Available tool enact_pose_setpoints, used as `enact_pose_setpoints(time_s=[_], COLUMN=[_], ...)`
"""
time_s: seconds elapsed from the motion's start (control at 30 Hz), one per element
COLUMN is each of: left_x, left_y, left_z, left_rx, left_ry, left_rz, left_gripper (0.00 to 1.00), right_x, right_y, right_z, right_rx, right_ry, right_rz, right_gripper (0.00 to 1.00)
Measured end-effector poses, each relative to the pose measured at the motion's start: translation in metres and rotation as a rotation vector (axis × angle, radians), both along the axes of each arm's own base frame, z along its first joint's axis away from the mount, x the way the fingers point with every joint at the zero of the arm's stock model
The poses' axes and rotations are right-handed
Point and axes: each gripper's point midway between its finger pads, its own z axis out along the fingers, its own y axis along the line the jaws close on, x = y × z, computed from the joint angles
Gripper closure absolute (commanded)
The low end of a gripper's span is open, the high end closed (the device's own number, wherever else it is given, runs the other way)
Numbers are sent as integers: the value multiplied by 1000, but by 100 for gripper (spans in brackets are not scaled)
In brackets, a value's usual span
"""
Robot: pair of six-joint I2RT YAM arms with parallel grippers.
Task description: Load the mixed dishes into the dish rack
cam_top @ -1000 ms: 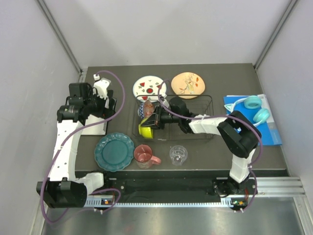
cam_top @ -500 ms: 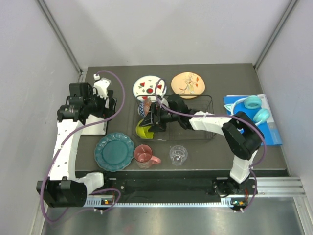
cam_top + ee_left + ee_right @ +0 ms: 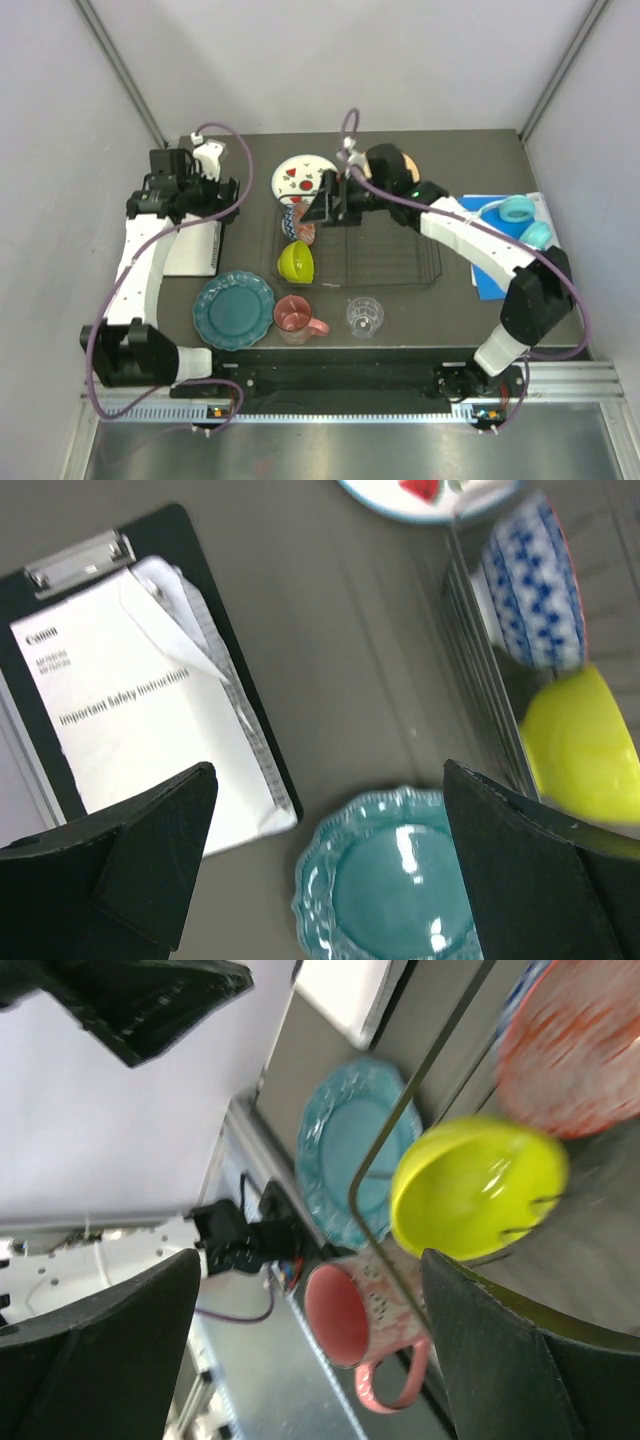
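Lime-green bowl [image 3: 296,261] in the dish rack's [image 3: 400,262] near-left corner, nearward of the right end effector [image 3: 318,205] spread wide and empty, left end effector [image 3: 228,193] wide, dark worktop [image 3: 250,150], pale walls [image 3: 350,60].

Red-spotted plate [image 3: 432,494] is cut off at top.

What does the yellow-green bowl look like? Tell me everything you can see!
The green bowl is small, round and bright lime, plain all over, with a smooth shine like glazed pottery or plastic. It is empty. It sits tilted in the near left corner of the wire rack, its opening facing mostly to the right, and thin wires cross it. The blue bowl stands right behind it. I can't tell if they touch.
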Motion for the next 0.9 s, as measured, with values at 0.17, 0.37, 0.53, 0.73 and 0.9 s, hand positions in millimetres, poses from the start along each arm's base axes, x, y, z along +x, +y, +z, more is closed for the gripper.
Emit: enact_pose_setpoints(time_s=[0.17,0.37,0.53,0.73,0.9], left_x=[68,156,211,244,249], left_y=[-2,-11,-19,-30,-38], left_z=[6,-2,-34,-95,-138], left_rx=[-54,-149,-216,-287,-304], left_ry=[-3,2,42,141,215], left_rz=[46,67,75,78,86], left_gripper=[1,1,1,1,1], right_x=[91,223,290,315,321], right_y=[-37,-58,-66,-80,-85], right_z=[52,72,0,-103,-126], right_rx=[6,-10,-56,-114,-120], right_ry=[-155,-302,-222,-38,-11], right_rz=[-170,-341,-405,-447,-459], right_gripper=[4,5,6,6,6])
